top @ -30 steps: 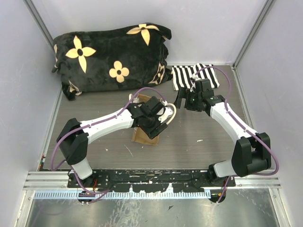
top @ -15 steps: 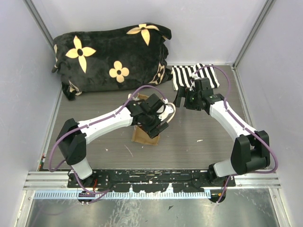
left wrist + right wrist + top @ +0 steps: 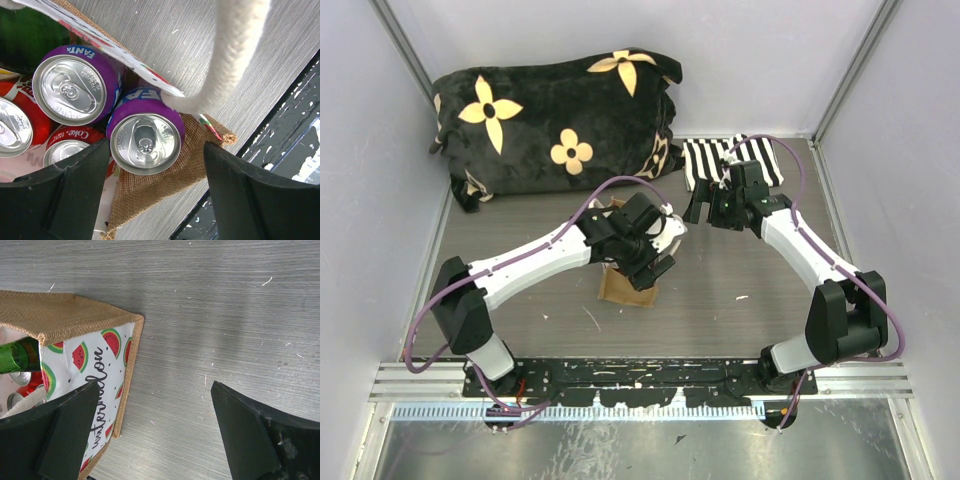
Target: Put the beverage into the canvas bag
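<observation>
Apparently unclamped, left gripper (image 3: 157, 150) astride purple can (image 3: 145, 131), inside canvas bag (image 3: 150, 197)

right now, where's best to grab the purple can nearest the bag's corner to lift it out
Grip the purple can by its round side wall just under the top rim, coming straight down from above. It stands upright, lid up, in the canvas bag, and the open left gripper sits above it. Keep the fingers clear of the other Fanta can and the cream handle.

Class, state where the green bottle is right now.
Right wrist view, left edge: the green bottle sits inside the canvas bag, just under its brown rim, near the corner.
</observation>
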Available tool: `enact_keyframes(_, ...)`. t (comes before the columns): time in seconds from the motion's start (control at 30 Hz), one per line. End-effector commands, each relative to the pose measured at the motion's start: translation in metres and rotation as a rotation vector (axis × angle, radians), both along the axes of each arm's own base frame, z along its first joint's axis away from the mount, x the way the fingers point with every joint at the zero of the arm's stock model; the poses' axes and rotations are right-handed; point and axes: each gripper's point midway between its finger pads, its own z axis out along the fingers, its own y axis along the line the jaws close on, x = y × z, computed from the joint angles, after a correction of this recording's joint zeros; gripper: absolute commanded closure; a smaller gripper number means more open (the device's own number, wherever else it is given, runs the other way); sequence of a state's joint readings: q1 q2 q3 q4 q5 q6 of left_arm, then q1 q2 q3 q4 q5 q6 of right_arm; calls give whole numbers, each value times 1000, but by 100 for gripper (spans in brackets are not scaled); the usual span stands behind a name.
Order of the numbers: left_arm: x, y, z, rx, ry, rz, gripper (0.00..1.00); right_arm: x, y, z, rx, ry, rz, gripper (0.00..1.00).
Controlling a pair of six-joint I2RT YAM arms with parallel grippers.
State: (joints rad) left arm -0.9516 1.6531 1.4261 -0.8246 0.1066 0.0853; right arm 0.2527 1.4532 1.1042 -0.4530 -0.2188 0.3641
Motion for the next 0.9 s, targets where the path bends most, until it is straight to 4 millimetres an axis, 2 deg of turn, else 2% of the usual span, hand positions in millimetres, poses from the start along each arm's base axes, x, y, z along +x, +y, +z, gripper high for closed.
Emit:
enact_keyframes(0.0, -12, -6, 29, -68, 5, -32, 18, 11, 3, 22, 17, -63, 17, 0)
enact_keyframes(0.4, -11, -5, 41, -88, -16, -19, 29, 8, 4, 23, 24, -64, 14, 0)
enact_keyframes(0.5, -9, -5, 42, -88, -22, -17, 36, 7, 4, 23, 26, -62, 16, 0)
enact_keyframes(0.67, -10, -3, 36, -77, -19, -16, 58, 5, 4, 23, 30, -61, 14, 0)
enact_keyframes(0.87, -12, 2, 15, -43, 0, -15, 87, 2, 3, 22, 27, -60, 12, 0)
